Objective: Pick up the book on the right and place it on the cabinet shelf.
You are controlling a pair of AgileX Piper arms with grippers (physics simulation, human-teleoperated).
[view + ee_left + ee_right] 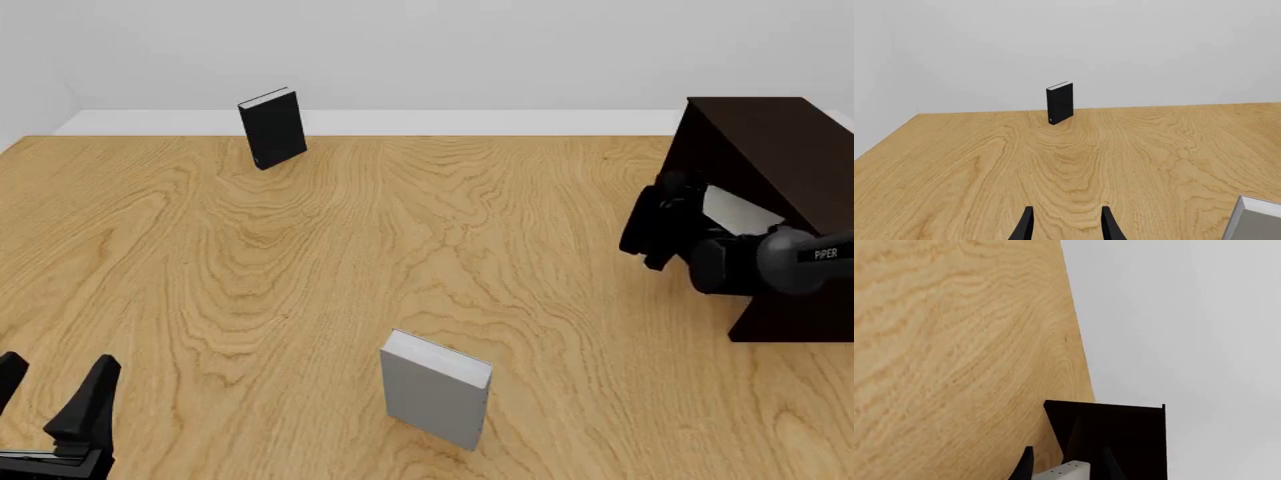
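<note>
Three books: one black (272,128), two grey (435,389) (742,211); one cabinet (781,160).

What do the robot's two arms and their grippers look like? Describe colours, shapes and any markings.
Both arms are black. The right arm is built of rounded, cylindrical links and carries white "PiPER" lettering. The left gripper shows two flat, tapering black fingers. The right gripper shows the same pointed black fingers. No cables are visible.
</note>
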